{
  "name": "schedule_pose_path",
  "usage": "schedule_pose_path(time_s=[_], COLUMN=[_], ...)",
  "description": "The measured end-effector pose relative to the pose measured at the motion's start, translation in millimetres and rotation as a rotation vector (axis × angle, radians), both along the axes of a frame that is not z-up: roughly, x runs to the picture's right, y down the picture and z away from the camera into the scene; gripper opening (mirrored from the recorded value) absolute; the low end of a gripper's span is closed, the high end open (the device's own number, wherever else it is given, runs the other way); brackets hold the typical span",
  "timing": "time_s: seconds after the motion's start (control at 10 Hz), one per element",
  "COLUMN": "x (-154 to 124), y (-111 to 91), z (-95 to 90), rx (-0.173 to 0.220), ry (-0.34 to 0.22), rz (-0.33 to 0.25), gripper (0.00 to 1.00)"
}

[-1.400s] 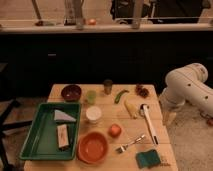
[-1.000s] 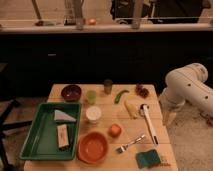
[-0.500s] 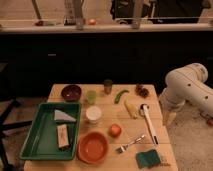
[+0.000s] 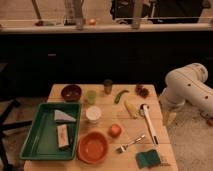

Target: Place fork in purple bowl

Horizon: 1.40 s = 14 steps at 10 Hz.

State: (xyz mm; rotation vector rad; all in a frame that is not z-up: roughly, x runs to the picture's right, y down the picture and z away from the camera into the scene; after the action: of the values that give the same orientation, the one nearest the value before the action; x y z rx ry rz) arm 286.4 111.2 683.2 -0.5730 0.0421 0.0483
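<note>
Camera view takes in the wooden table (image 4: 107,122), with the orange bowl (image 4: 92,146) near its front edge as the reference point. The white arm (image 4: 187,90) is well to the right of the orange bowl, off the table's side, probably parked there to leave the top clear. A green tray (image 4: 31,145) is just left of the orange bowl. The purple bowl (image 4: 71,92) stands upright behind the orange bowl and a little left, mouth up, ready to receive. The gripper (image 4: 170,117) hangs below the arm, right of the orange bowl and beside the table's edge. It is hard to make out, but it seems open and empty. The fork (image 4: 131,143) lies flat just right of the orange bowl, untouched, its handle angled toward the arm's side, which should suit a pick from above.
</note>
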Motion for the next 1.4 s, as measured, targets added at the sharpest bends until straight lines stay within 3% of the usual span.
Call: schedule_pose_path(time_s=[0.5, 0.7, 1.0, 1.2, 1.4], x=[0, -9, -25, -44, -58], y=[1, 17, 50, 65, 80], z=[0.0, 5.1, 17.0, 26.2, 41.2], rx=[0.003, 0.014, 0.043, 0.056, 0.037], ry=[-0.001, -0.006, -0.057, -0.122, -0.194], rz=[-0.003, -0.066, -0.131, -0.171, -0.186], gripper=[0.80, 0.80, 0.80, 0.80, 0.80])
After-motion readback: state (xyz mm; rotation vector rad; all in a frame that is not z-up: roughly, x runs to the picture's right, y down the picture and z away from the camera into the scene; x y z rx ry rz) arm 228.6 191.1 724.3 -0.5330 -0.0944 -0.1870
